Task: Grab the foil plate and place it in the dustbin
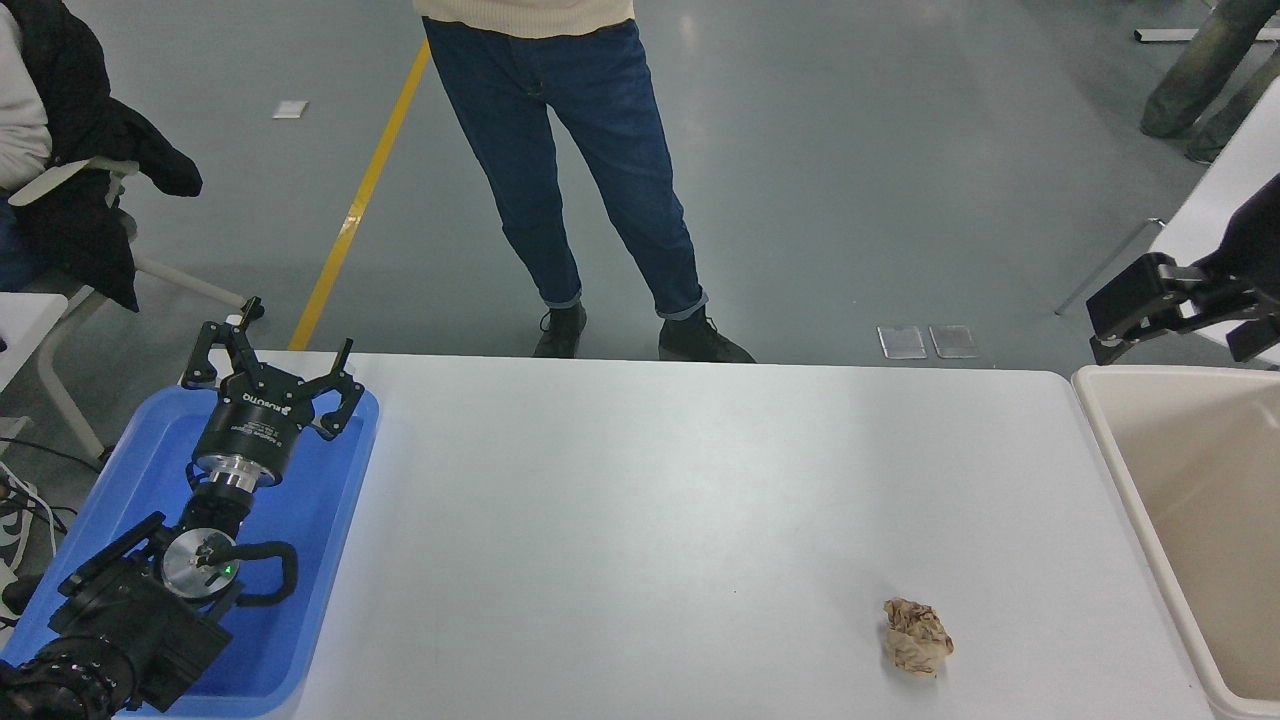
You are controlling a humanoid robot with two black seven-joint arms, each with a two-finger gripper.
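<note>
- The right tool (pixel 1105 330) enters from the right edge, raised above the far left corner of the dustbin (pixel 1100 420) and just beyond its rim. Only part of it shows, a black blocky piece, and I cannot tell whether it is released or clenched; nothing can be seen in it.
- The dustbin stands at the tabletop's (pixel 650 500) right end, cream walls plain. The part of its inside that shows holds nothing, and its bottom is cut off by the picture edge.
- The foil plate cannot be seen anywhere in this view, neither on the tabletop nor in the visible part of the dustbin.
- The left tool (pixel 270 365) is parked at the lower left over the blue tray (pixel 300 620), its fingers spread apart, gripping nothing.
- A crumpled brown paper ball (pixel 916 637) lies on the tabletop near its front edge, apart from the dustbin.
- A person (pixel 580 180) in blue jeans stands at the far side.
</note>
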